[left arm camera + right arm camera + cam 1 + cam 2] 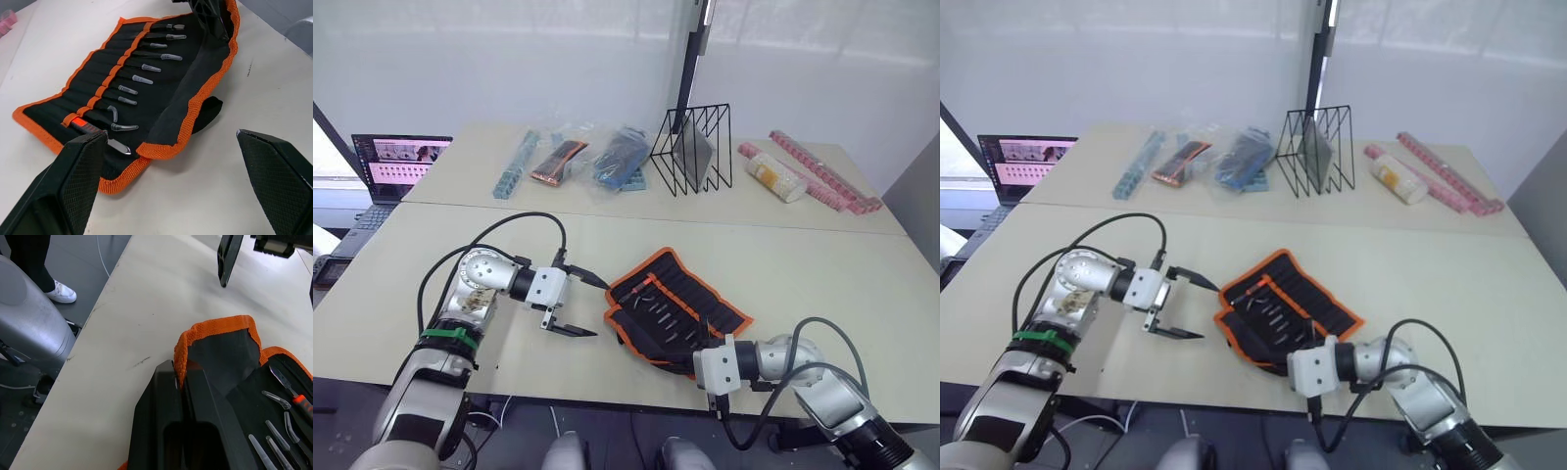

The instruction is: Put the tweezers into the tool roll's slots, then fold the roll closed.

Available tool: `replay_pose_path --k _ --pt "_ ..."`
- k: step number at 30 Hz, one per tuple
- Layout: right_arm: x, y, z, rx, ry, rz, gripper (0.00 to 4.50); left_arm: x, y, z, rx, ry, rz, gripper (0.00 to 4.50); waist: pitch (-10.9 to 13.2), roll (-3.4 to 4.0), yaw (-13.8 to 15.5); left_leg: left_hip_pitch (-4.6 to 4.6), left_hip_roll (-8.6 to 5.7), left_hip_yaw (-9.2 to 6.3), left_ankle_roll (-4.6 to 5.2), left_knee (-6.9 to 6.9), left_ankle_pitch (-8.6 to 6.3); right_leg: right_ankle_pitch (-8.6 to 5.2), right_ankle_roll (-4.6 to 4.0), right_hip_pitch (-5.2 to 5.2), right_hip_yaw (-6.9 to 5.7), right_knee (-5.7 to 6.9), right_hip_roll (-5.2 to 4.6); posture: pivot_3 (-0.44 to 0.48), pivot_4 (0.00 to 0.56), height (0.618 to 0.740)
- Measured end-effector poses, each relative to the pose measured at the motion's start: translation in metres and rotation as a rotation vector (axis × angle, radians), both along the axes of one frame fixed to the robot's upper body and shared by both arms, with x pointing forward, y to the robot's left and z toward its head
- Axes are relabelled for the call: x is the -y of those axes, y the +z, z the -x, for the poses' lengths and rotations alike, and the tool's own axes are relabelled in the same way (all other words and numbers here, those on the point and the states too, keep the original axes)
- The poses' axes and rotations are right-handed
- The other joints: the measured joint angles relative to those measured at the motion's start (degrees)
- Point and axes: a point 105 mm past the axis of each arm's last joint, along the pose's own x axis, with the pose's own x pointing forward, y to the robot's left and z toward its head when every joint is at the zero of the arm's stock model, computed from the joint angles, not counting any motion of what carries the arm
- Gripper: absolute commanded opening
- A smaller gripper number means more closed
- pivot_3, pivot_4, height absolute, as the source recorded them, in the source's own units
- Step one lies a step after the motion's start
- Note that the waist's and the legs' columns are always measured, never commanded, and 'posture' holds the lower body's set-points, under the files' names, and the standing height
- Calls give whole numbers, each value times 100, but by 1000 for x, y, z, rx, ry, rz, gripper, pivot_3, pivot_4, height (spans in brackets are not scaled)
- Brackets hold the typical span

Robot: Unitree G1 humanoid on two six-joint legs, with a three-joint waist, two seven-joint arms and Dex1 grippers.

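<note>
The right claw (180,382) sits nearest, its two black fingers pressed together on the orange-bound near edge of the tool roll (675,308), lifting a flap of it. That flap hides the roll's near corner and part of the slots (115,73). The tweezers (146,67) lie tucked in the slots just beyond the claw, mostly their capped tips showing. The left claw (578,305) hangs spread wide beside the roll's other end, holding nothing. The pale counter (822,264) carries bagged items and a wire rack (693,149) farther off; a laptop (396,166) stands beyond its left edge.
</note>
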Motion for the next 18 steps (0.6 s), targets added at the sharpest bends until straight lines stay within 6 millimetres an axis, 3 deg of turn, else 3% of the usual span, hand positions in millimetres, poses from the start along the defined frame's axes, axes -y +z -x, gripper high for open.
replay_pose_path --k 1,4,15,18 --pt "1 -1 1 -2 -7 -2 30 3 -2 -2 1 -11 -4 4500 0 0 5 -1 0 -1 0 0 0 0 0 1 0 1 0 0 150 687" --pt "2 0 1 8 -17 -3 0 10 -3 -7 17 -34 -9 3642 1 -1 23 -2 -1 -2 0 8 0 0 0 3 -1 0 0 0 150 687" --pt "2 -1 4 12 -28 2 0 23 -5 -11 9 -69 -8 48 1 -1 33 -6 0 -6 8 31 -5 0 2 9 -2 3 2 0 150 687" --pt "1 0 4 14 -30 -1 0 21 -6 -9 0 -75 -12 48 1 -1 33 -7 0 -6 9 32 -5 0 3 10 -1 3 2 0 150 687"
